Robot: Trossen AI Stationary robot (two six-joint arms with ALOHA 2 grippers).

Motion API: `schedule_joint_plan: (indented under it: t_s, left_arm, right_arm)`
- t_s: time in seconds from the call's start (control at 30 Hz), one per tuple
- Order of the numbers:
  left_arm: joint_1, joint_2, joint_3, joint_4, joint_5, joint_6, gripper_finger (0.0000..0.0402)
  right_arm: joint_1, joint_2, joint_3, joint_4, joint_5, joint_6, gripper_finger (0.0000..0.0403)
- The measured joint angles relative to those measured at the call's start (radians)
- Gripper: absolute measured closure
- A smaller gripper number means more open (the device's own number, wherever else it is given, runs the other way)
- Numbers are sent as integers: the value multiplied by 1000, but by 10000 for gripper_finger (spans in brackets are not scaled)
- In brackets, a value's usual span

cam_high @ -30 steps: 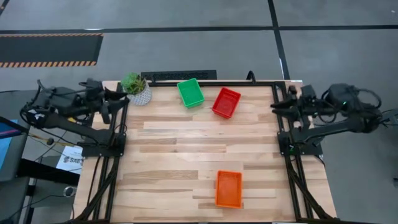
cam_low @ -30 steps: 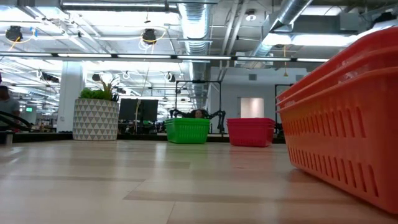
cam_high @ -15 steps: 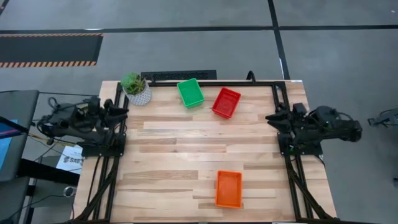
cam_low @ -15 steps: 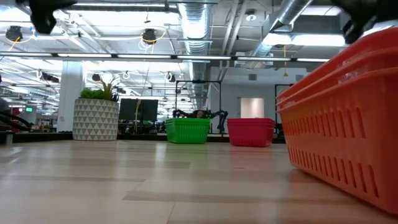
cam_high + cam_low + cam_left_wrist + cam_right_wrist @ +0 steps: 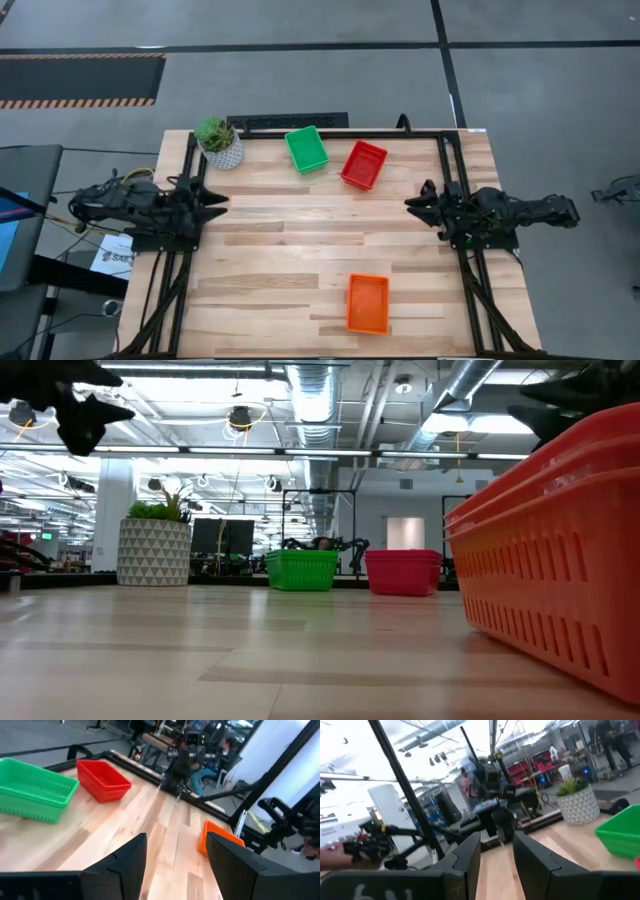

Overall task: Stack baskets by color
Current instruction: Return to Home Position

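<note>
**Entry 1, arms.** Within the last second both came down from raised poses in view, already facing inward. I logged the left gripper (image 5: pixel 216 202) at the left edge of the table (image 5: pixel 270 250) and the right gripper (image 5: pixel 413 204) at its right edge. They sat level with each other and carried nothing. The left wrist view showed its fingers (image 5: pixel 131 859) set well apart. The right wrist view showed fingers (image 5: pixel 468 855) parted by a narrower gap.

**Entry 2, baskets.** All were unmoved throughout.
- The orange stack (image 5: pixel 367 303) lay by the near edge, right of centre.
- The green baskets (image 5: pixel 306 148) and red baskets (image 5: pixel 363 165) sat close together, not touching, at the far edge.
- The potted plant (image 5: pixel 218 140) stood further left.

I judged sorting finished, with only parking left.

**Entry 3, views.** From above, each colour read as a single basket. Only the low view showed the orange stack's layered rims. Only the high view gave the layout and both arms.
</note>
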Motion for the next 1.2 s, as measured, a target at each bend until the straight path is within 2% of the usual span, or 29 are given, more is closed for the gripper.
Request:
schedule_joint_plan:
  t_s: [0.17, 0.43, 0.67, 0.87, 1.2]
  left_arm:
    - [0, -3, -53, 7, 22, 23, 209]
    - [0, -3, -170, 27, 45, 32, 209]
    - [0, -2, -318, 246, 44, 47, 209]
    - [1, -5, -328, 302, 39, 110, 209]
    - [0, -1, -333, 328, 34, 121, 209]
  right_arm:
    - [0, -1, 0, -3, -1, -81, 262]
    - [0, 1, 0, -90, -3, -116, 259]
    - [0, 0, -1, -99, -4, -117, 258]
    - [0, 1, -1, -117, -4, -125, 252]
    - [0, 2, -1, -226, -8, -126, 248]
